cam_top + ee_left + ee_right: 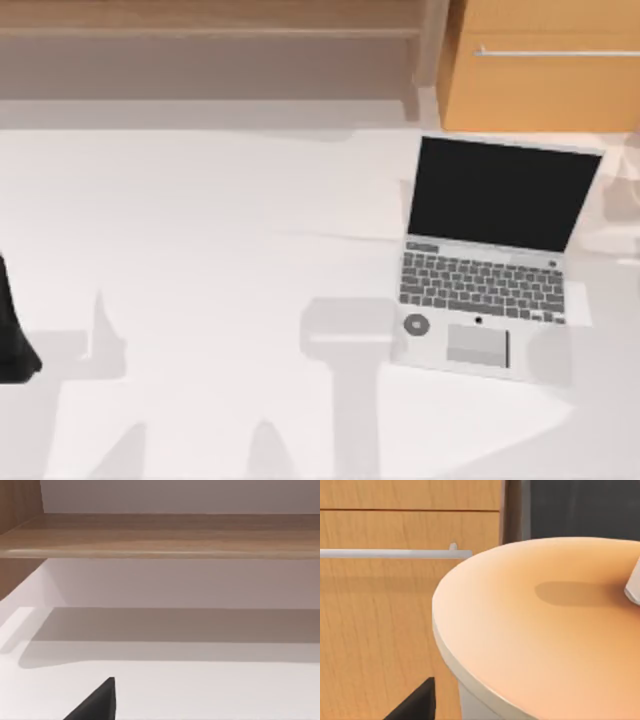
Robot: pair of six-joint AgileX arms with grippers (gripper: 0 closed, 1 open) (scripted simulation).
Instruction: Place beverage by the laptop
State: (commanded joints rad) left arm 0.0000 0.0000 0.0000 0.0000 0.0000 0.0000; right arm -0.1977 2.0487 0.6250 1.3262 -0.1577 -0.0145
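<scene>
The laptop (490, 260) lies open on the right half of the white table, with a black screen, dark keys, a grey trackpad and a small round sticker. Very close in the right wrist view is a round container with a flat orange top and a pale side wall, which I take for the beverage (545, 630). A small white piece (634, 587) rests on that top. A black part of my right gripper (415, 705) shows just beside the beverage. My left arm (12, 330) is parked at the table's left edge, with a black part of its gripper (95, 705) over bare table.
An orange wooden cabinet (540, 70) with a metal bar handle (555, 50) stands behind the laptop at the back right. A wooden shelf (210, 30) runs along the back left. The white table (200, 250) lies bare to the left of the laptop.
</scene>
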